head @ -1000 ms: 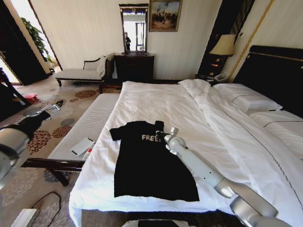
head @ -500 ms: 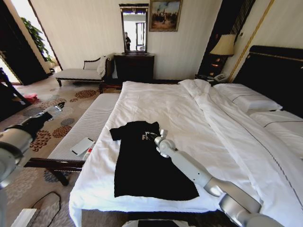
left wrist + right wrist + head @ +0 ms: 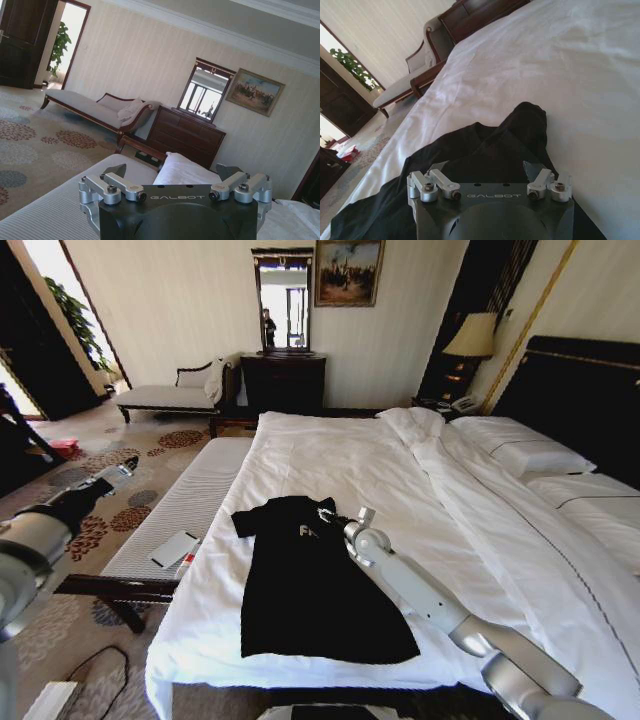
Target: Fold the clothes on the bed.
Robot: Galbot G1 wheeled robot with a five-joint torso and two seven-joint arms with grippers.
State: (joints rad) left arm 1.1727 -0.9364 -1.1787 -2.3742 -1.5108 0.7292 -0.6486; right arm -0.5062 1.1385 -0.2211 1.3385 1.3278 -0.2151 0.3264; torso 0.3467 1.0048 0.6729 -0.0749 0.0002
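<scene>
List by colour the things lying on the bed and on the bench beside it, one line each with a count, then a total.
Black: 1, the T-shirt on the bed, with the right pincer at its chest
White on the bed: 2, the pillows
White on the bench: 1, a flat card-like item
Red and white: 1, a small item by that card, too small to identify
Total: 5

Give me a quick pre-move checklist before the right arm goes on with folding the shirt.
1. T-shirt fully on the bed: ok, near the foot edge.
2. Right gripper over the shirt's chest: ok.
3. Right gripper holding fabric: no.
4. Right sleeve flat: not ok, bunched.
5. Left gripper clear of the shirt: ok, out over the bench.
6. Hem lying flat: ok in the head view.
</scene>
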